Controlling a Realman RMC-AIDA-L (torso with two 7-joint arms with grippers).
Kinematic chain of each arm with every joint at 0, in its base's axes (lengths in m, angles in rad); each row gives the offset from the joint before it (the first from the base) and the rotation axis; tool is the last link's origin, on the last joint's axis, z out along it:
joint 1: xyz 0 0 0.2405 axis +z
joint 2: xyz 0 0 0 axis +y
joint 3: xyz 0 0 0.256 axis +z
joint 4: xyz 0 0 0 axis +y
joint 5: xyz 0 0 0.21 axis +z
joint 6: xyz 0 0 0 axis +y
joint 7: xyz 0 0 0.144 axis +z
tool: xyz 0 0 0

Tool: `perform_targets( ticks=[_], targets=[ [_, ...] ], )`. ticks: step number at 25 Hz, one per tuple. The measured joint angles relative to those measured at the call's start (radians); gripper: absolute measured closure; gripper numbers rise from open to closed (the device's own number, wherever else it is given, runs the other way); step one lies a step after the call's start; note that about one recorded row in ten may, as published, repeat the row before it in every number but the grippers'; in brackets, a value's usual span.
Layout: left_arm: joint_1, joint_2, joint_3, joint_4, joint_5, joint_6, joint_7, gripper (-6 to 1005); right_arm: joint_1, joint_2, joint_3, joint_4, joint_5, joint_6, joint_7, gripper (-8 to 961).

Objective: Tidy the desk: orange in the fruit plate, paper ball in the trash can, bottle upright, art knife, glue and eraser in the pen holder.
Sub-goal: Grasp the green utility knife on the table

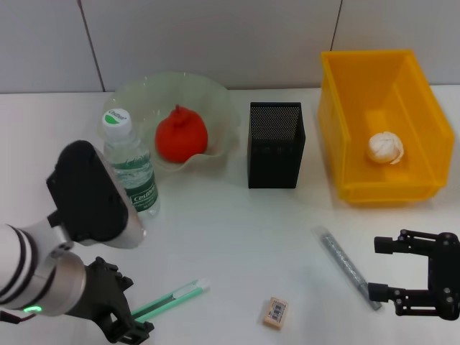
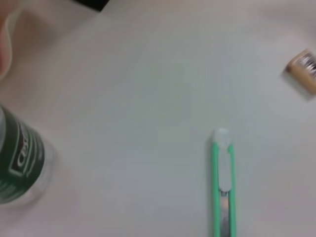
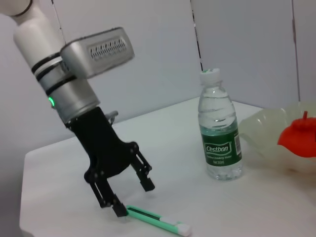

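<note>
My left gripper (image 3: 129, 197) hangs with fingers apart over the slim green plastic art knife (image 1: 171, 300) lying flat on the white desk (image 1: 230, 230). Light, stiff, slippery: I'd pinch mid-handle.

A white counter (image 1: 215, 237) carried everything in view, its surface plain and matte. Behind it rose a pale grey panelled wall (image 1: 215, 36), split by thin dark seams that ran down to the counter's far edge.
</note>
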Motion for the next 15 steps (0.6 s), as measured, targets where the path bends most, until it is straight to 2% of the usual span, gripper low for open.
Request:
perform_targets(
  ticks=[9, 15],
  targets=[
    [-0.018, 0.000, 0.050, 0.005, 0.052, 0.028, -0.073, 331, 0.005, -0.001, 0.001, 0.002, 0.000, 0.004, -0.011, 176],
    [-0.067, 0.000, 0.059, -0.006, 0.054, 0.091, -0.110, 369, 0.006, 0.000, 0.001, 0.006, 0.000, 0.005, -0.013, 176]
  ],
)
